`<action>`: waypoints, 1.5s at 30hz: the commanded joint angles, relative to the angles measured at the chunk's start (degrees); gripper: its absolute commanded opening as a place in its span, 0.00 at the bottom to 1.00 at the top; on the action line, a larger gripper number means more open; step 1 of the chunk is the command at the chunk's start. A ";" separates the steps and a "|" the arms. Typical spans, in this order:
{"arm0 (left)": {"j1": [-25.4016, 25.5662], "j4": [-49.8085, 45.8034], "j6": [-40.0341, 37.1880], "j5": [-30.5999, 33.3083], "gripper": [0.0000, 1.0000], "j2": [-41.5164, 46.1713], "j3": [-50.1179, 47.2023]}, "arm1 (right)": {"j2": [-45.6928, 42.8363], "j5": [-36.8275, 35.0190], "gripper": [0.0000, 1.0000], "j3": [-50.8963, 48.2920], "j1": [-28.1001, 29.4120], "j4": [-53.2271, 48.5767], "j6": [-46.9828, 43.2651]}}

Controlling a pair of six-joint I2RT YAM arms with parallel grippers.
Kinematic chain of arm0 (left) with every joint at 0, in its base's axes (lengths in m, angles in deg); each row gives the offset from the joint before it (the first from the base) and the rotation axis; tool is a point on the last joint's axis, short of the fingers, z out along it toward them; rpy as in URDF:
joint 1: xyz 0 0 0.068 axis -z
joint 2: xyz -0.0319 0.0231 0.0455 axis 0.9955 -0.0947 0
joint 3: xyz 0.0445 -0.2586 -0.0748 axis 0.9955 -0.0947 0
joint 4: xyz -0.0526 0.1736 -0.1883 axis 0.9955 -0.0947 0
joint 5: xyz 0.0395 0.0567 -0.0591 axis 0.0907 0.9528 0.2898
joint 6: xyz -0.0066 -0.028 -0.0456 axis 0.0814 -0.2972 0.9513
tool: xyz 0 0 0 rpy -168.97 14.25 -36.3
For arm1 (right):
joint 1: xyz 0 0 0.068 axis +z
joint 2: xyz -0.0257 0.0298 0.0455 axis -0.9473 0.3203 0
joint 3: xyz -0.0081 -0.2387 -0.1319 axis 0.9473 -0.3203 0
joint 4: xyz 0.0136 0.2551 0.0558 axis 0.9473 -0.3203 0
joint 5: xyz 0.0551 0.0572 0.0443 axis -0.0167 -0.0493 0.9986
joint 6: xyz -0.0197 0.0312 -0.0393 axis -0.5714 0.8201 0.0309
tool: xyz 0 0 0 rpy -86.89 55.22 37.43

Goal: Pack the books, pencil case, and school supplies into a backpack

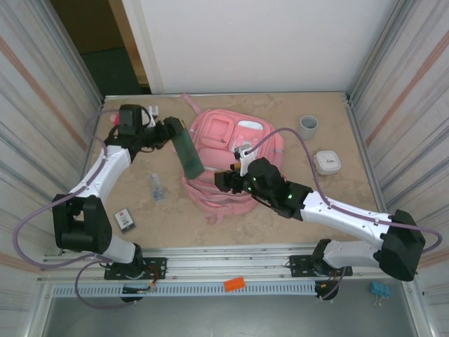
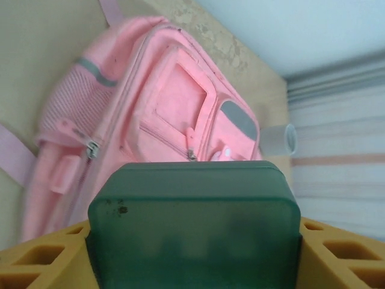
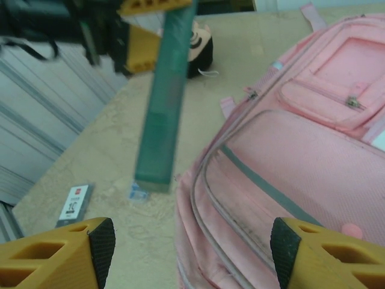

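The pink backpack (image 1: 235, 151) lies flat mid-table, its zips closed as far as I can see. My left gripper (image 1: 175, 135) is shut on one end of the dark green pencil case (image 1: 190, 157), which hangs slanted above the table beside the backpack's left edge. In the left wrist view the pencil case (image 2: 194, 223) sits between the yellow fingers (image 2: 36, 259), with the backpack (image 2: 162, 108) beyond. My right gripper (image 1: 223, 181) stands open over the backpack's middle, nothing between its pads (image 3: 102, 241). A grey-blue stick (image 1: 156, 187) and a black-and-white card (image 1: 125, 219) lie on the table. The books are out of view.
A grey cup (image 1: 309, 126) stands at the back right, and a white round item (image 1: 327, 162) lies right of the backpack. A plush doll (image 3: 201, 51) lies at the back left behind the left gripper. Metal walls close both sides.
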 commanded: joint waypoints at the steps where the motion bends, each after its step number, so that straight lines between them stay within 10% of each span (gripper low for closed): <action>1: 1.50 18.16 22.79 0.25 0.39 3.55 -6.44 | -0.32 1.93 0.71 -0.91 0.20 4.27 -1.83; 11: 5.80 25.55 39.01 7.78 0.39 7.63 -14.98 | 4.65 1.36 0.72 2.58 -1.06 0.69 2.07; 23: 9.42 34.02 46.18 2.09 0.39 2.95 -15.72 | 5.00 2.74 0.70 1.29 -2.03 4.16 5.17; 38: 10.75 31.91 43.20 -0.31 0.41 3.75 -17.23 | 2.89 4.19 0.20 -0.84 -2.27 6.49 4.48; 41: 10.79 32.04 43.00 -0.75 0.41 3.86 -17.17 | 2.18 3.42 0.23 -1.18 -2.27 6.07 4.26; 45: 10.81 32.65 43.03 -1.94 0.42 3.49 -17.28 | 0.96 1.35 0.51 -2.23 -2.27 6.12 4.42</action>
